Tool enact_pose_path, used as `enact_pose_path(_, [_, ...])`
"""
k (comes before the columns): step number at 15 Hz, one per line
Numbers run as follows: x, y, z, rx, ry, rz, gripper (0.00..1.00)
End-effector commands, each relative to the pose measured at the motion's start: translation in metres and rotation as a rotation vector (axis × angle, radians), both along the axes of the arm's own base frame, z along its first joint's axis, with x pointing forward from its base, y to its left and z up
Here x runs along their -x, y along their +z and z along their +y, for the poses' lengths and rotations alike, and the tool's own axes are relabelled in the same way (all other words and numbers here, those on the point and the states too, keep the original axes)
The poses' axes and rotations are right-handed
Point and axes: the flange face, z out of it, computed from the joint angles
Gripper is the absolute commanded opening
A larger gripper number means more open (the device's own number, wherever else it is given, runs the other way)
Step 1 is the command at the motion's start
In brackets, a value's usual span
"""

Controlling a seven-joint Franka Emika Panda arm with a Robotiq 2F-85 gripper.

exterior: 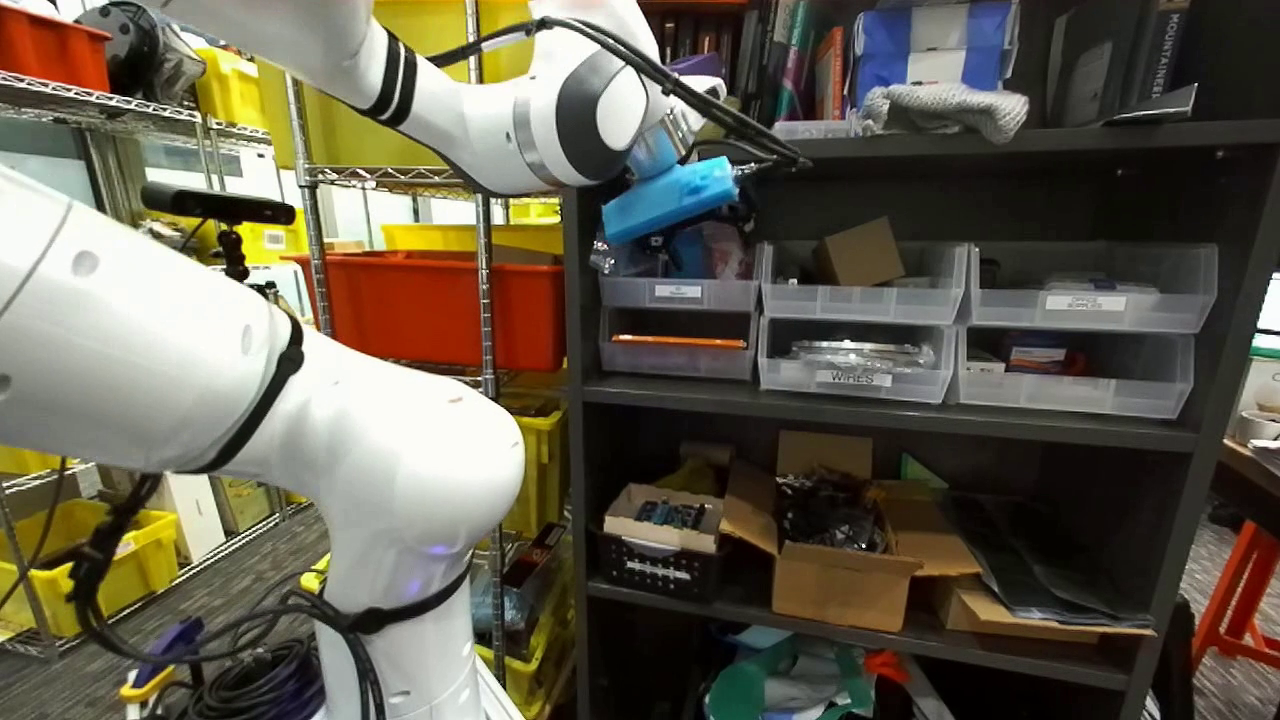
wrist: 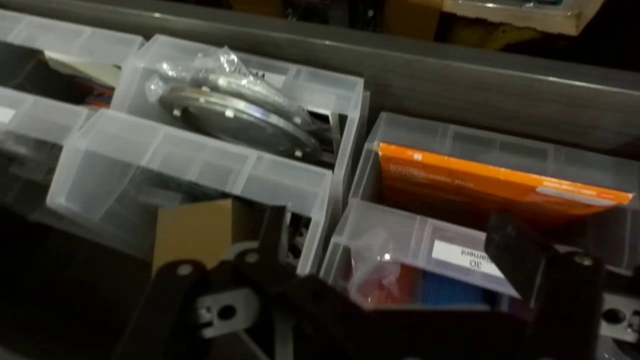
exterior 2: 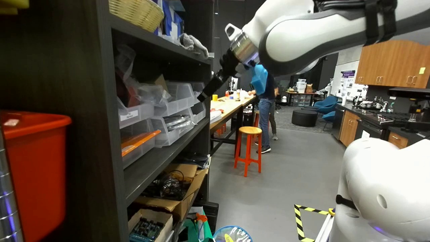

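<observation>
Cardboard box sits in a translucent bin, lower left of the wrist view, partly hidden by the gripper, whose jaws stand wide apart, empty; lower right, a filament bin, label partly covered, holds red and blue contents blurred under film.

Bookcase: dark grey, open-fronted, standing near.
Wire rack: chrome posts, left of the bookcase in an exterior view.
Floor: smooth grey, yellow-and-black tape at near right.
Stool: wooden seat, orange legs.
Ottoman: black, round, far, beside blue chairs.
Wall cabinets: wooden, far right.
Far wall: dark.
Light: dim inside the bookcase, brighter over the floor.
</observation>
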Motion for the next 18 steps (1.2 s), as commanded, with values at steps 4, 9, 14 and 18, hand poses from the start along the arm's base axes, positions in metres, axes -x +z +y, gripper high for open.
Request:
enact_pose_path(4, [0.042,0.054,0.041,0.075,0.086,-0.267,1.0])
enact_pose_path(9, [0.049,0.068,0.081,0.113,0.118,-0.463,1.0])
enact_pose_path(14, [0.049,0.07,0.09,0.067,0.053,-0.559,1.0])
enact_pose_path(18, [0.041,0.064,0.094,0.075,0.023,-0.571,1.0])
